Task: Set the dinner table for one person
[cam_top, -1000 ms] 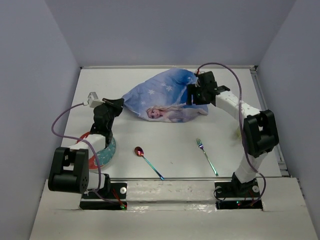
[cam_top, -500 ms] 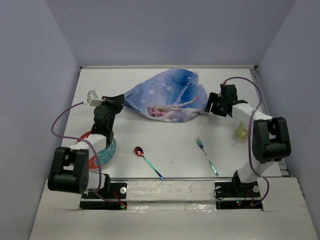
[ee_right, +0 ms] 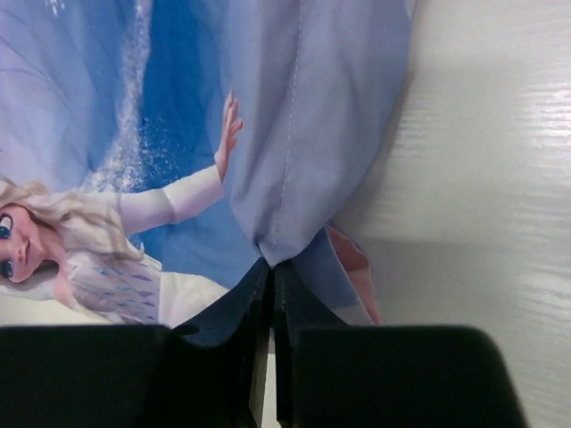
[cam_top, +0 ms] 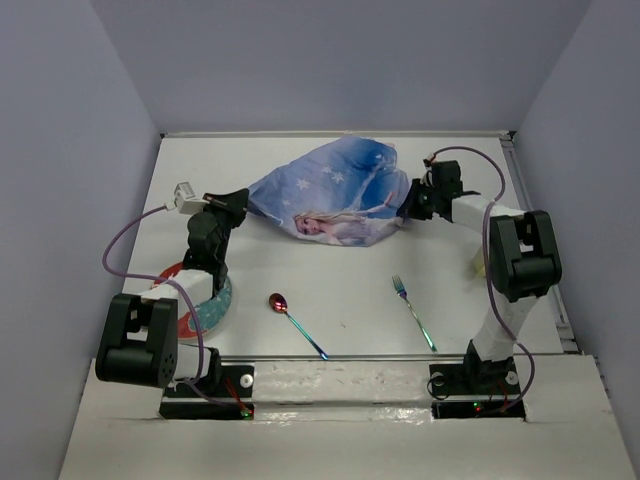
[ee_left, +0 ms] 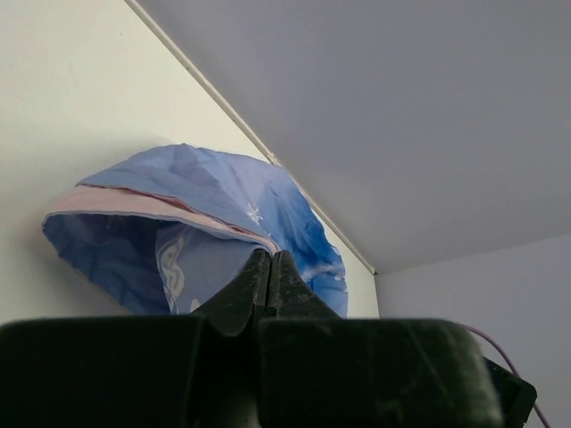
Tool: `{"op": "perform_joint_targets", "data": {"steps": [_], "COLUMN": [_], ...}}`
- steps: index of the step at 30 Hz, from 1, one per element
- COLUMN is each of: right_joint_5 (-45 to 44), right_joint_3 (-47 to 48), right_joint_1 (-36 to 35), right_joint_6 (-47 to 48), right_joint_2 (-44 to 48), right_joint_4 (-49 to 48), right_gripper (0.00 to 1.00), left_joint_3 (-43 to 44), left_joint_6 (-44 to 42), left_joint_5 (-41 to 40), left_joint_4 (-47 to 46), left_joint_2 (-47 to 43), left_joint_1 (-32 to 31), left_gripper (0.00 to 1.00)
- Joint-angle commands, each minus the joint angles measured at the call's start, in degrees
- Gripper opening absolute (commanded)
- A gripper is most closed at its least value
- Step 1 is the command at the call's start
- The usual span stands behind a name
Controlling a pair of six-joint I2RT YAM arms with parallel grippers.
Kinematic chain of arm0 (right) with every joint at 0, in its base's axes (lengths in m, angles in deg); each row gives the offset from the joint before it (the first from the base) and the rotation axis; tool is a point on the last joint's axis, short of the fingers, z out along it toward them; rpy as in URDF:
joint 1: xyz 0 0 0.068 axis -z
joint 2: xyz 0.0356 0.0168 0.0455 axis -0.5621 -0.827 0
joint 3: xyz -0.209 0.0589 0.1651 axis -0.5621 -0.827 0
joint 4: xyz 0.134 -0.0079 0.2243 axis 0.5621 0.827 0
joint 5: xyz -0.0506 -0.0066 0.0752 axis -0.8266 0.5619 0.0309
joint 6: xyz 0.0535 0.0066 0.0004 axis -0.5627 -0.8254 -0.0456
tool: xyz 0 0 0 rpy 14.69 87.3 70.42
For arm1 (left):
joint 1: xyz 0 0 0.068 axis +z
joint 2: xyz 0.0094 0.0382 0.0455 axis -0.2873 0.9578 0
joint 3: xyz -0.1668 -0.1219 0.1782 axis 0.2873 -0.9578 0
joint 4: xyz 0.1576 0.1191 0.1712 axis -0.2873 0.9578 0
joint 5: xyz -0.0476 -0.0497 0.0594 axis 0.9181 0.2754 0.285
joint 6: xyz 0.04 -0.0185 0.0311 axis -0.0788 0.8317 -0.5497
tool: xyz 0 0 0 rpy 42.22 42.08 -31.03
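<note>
Both arms are showing blocky black joint housings with white link sections between them, the left arm (cam_top: 150,340) and the right arm (cam_top: 520,260) alike. A thin purplish cable (cam_top: 112,255) is looping beside the left one, running up to a small white connector block (cam_top: 185,196); a matching cable (cam_top: 465,155) is arching over the right. The flat black base plates (cam_top: 205,392) are glowing with tiny green and red lights. The left gripper (ee_left: 270,259) and right gripper (ee_right: 270,267) are showing matte black, wedge-shaped fingers with faint pale scuffs.
</note>
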Motion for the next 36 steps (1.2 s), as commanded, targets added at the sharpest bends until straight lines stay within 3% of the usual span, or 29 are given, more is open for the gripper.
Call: {"op": "perform_joint_targets", "data": {"steps": [1,7,10,12,13,14,15,17,23,31,36], "right_joint_5": [-1.37,-5.42,-7.27,-9.29,-11.56,-12.19,-12.98,-12.82,-12.11,-9.21,-9.38], "right_joint_3": [-1.15,-0.19,1.39,2.28,2.63,4.11,4.82,6.31,2.19,-22.81,-31.81], "right_joint_1": [-0.25,-1.03,-1.04,-1.04,-1.04,-1.04,-1.04,-1.04,-1.04,-1.04,-1.04], "right_joint_6": [-0.68,0.99,2.39,3.80,3.98,4.50,4.33,4.33,1.97,-5.85,-9.99], "right_joint_2": [7.96,21.76,23.63,21.88,20.57,19.16,16.28,14.32,19.31,38.02,42.43], "right_joint_4": [-3.57,7.21,12.24,14.28,14.45,15.06,15.16,15.24,13.67,11.98,13.75], "right_gripper": [0.00,0.00,0.01,0.18,0.46,0.60,0.79,0.87,0.87,0.69,0.64], "left_joint_3": [-0.51,-0.95,-1.21,-1.30,-1.30,-1.56,-1.65,-2.61,-6.14,-9.65,-11.14], "left_joint_6": [0.13,0.92,0.92,0.84,1.10,1.19,1.10,1.10,0.92,1.10,0.66], "left_joint_5": [-1.25,-1.34,-1.43,-1.51,-1.43,-1.34,-1.08,-0.99,-1.51,-1.51,-2.13], "left_joint_4": [-4.97,-5.76,-5.93,-5.93,-6.11,-6.28,-6.37,-6.37,-5.93,-4.97,-5.32], "left_joint_2": [-2.33,-2.51,-2.51,-2.34,-2.07,-1.90,-1.81,-2.07,-4.88,-10.07,-10.60], "left_joint_1": [-0.32,-0.67,-0.85,-1.11,-1.20,-1.37,-1.55,-1.90,-2.08,-2.25,-2.43], "left_gripper": [0.00,0.00,0.00,0.00,0.00,0.00,0.00,0.00,0.00,0.00,0.00]}}
